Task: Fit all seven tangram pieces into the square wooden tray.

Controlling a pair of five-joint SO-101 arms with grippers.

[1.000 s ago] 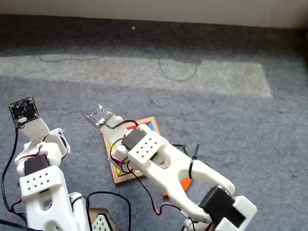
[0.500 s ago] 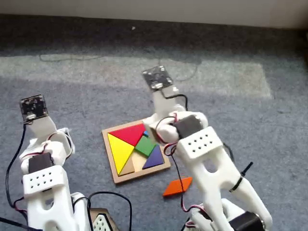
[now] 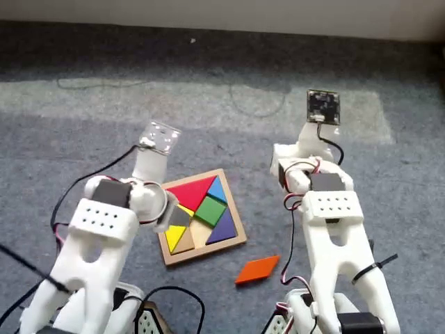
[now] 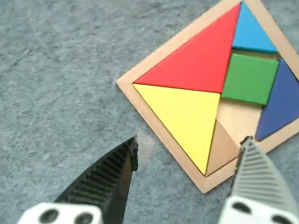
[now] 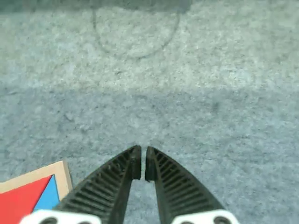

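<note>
Softly lit and rather dim overall, without hard glare. Brightest along a pale band of light [image 3: 208, 104] crossing the grey carpet [image 3: 389, 209] in the high view, darkest in the strip below the far wall [image 3: 208, 42]. Same pale band above dimmer carpet in the right wrist view. Flat, even light over the wooden tray [image 4: 154, 122] in the left wrist view, no shine on the painted pieces.

Square wooden tray [image 3: 208, 252]: on the carpet [image 3: 361, 181], between the two arms.
Square piece [image 4: 250, 77]: in the tray, mid-field, triangles around it.
Parallelogram piece [image 3: 257, 269]: on the carpet, outside, near the tray's front right corner.
Left gripper [image 4: 190, 142]: above the tray's left side.
</note>
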